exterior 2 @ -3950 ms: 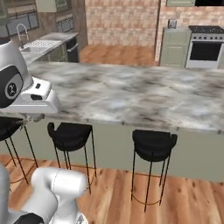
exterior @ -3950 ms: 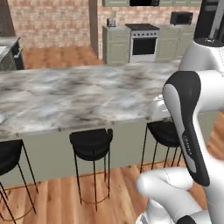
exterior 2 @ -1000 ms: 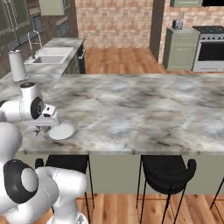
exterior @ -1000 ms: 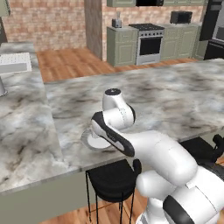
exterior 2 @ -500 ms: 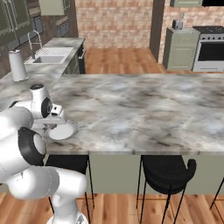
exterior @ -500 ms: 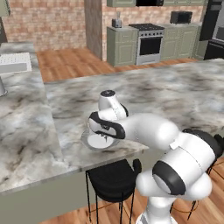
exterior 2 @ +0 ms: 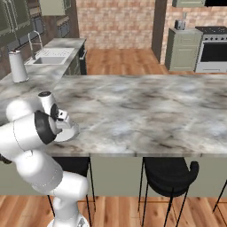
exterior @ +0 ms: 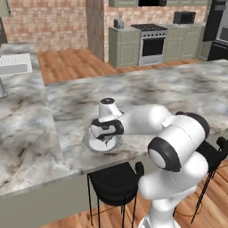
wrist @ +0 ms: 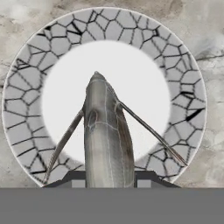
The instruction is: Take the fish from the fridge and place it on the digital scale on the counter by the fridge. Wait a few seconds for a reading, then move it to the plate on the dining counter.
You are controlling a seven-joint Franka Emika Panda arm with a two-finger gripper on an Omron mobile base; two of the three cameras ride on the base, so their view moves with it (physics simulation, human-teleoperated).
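Observation:
My gripper [wrist: 108, 180] is shut on the fish [wrist: 107, 131], a pale silver-grey body with thin fins that points away from the hand. The fish hangs over the white middle of the plate [wrist: 183, 78], a round dish with a cracked-pattern rim. From the left base view, the gripper [exterior: 106, 139] hovers just above the plate [exterior: 89, 144] near the front edge of the dining counter [exterior: 156, 89]. In the right base view, the gripper [exterior 2: 62, 124] is over the plate [exterior 2: 71, 133] at the counter's [exterior 2: 142, 111] left end. The fridge is at the top right edge of the left base view, and the digital scale is out of view.
Black stools [exterior: 113, 180] [exterior 2: 170, 173] stand under the counter's front edge. A sink [exterior 2: 48, 57] and a paper towel roll [exterior 2: 17, 66] sit on the side counter to the left. A stove [exterior: 151, 42] stands at the far wall.
The base has driven along the dining counter over four seconds, shifting both views. In the last second the hand has come lower over the plate, with the fish still gripped.

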